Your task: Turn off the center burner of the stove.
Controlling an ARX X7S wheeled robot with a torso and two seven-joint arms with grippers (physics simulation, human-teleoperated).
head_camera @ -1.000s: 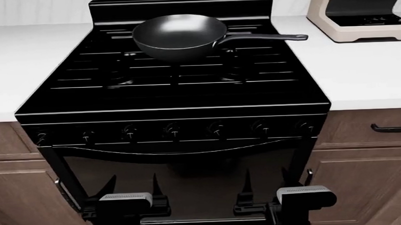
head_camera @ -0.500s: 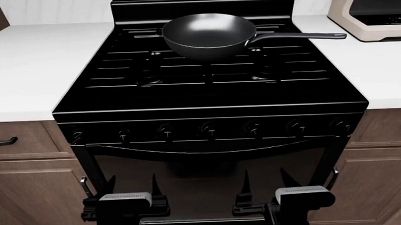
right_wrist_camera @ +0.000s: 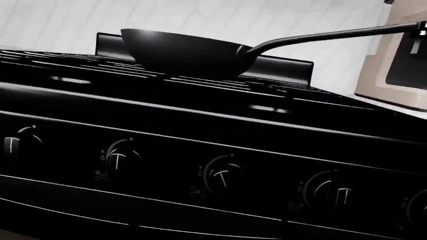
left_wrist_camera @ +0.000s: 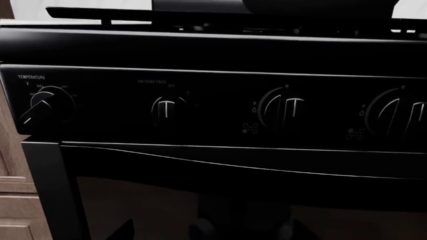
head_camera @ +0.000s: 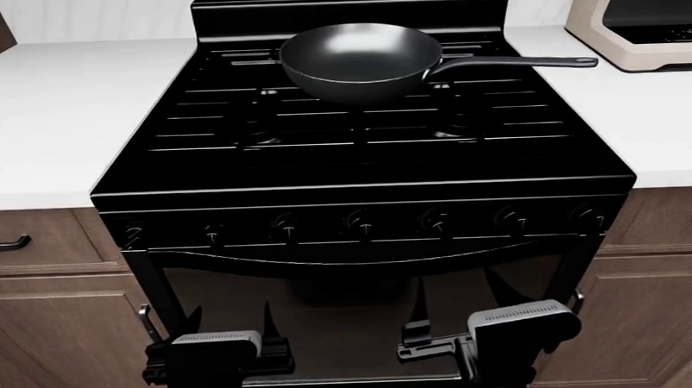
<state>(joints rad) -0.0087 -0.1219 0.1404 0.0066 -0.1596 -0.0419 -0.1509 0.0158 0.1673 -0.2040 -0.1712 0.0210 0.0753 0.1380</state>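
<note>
Stove (head_camera: 362, 163) sits centre of head view, set into a white worktop (head_camera: 56, 118) w/ brown cabinets (head_camera: 51, 316) below on both sides. Black grates cover the top; a black wok-style pan (head_camera: 359, 60) rests on the far-centre grates, its long handle (head_camera: 514, 64) pointing right toward the beige coffee machine (head_camera: 645, 20) at far right on the worktop. Along the stove's near front panel runs a row of 7 small black knobs (head_camera: 360, 222), w/ the glass oven door (head_camera: 362, 306) beneath. Left end effector (head_camera: 227, 323) hangs low in front of the oven door, left of centre, fingers spread apart & pointing up, touching nothing. Right end effector (head_camera: 454, 315) is right of centre at about the same height, tilted, fingers likewise spread, nothing between them. Both are well below the knob row. Left wrist view shows 4 knobs close up; the leftmost one (left_wrist_camera: 45, 106) is labelled TEMPERATURE & turned off-vertical. Right wrist view looks up along the front panel: 5 knobs, pan (right_wrist_camera: 187, 52) & coffee machine (right_wrist_camera: 397, 65) beyond.
</note>
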